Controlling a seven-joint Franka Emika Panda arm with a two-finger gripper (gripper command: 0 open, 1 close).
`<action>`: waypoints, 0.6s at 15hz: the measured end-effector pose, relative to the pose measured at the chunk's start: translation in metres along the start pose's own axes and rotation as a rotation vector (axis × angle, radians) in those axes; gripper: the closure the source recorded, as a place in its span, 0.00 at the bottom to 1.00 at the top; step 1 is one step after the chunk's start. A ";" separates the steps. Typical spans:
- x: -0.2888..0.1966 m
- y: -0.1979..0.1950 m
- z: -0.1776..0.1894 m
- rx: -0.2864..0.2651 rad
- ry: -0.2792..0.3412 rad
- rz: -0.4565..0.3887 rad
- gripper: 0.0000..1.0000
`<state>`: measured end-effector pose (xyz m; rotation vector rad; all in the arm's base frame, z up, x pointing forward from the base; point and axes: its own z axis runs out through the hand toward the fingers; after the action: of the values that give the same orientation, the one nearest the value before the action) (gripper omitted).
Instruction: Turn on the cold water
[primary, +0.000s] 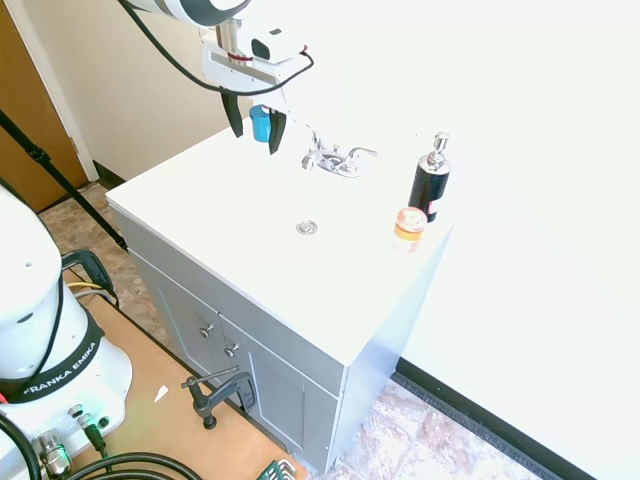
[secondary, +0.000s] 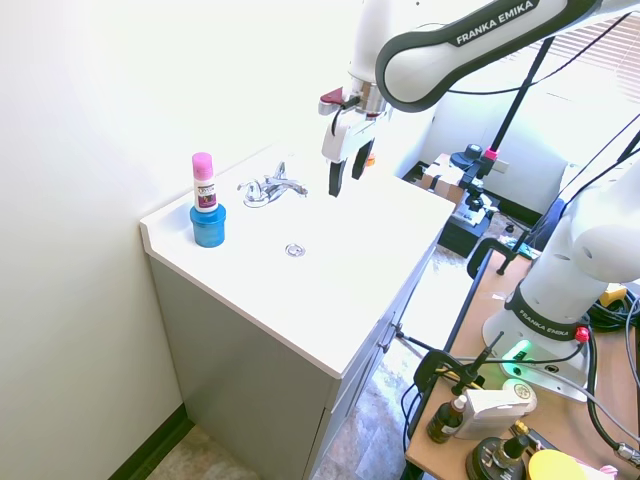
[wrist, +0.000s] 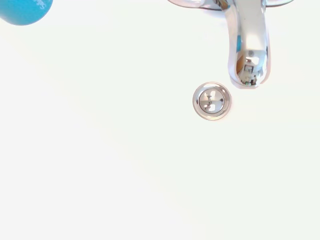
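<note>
Chrome faucet (primary: 334, 159) sits untouched at the back of the white sink (primary: 190, 215).
Gripper (primary: 254, 131) hangs above the basin beside it, fingers (primary: 233, 113) spread apart, holding nothing, touching nothing.

faucet (wrist: 248, 45) handles cut off, basin overexposed

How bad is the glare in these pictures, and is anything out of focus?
First exterior view: the wall and countertop are blown out to near-white, so the basin's edges vanish; the faucet and drain stay sharp. Second exterior view: much the same washout, with strong window light at the right. Wrist view: almost all white, the spout slightly soft, with reflections on its tip.
</note>
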<state>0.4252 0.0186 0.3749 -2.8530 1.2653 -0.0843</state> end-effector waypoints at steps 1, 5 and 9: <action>0.000 0.000 0.000 0.000 0.000 0.000 0.00; 0.024 -0.003 0.004 0.031 0.145 0.056 0.00; 0.081 -0.025 0.013 0.055 0.319 0.098 0.00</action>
<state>0.4990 -0.0251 0.3661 -2.8043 1.4235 -0.5837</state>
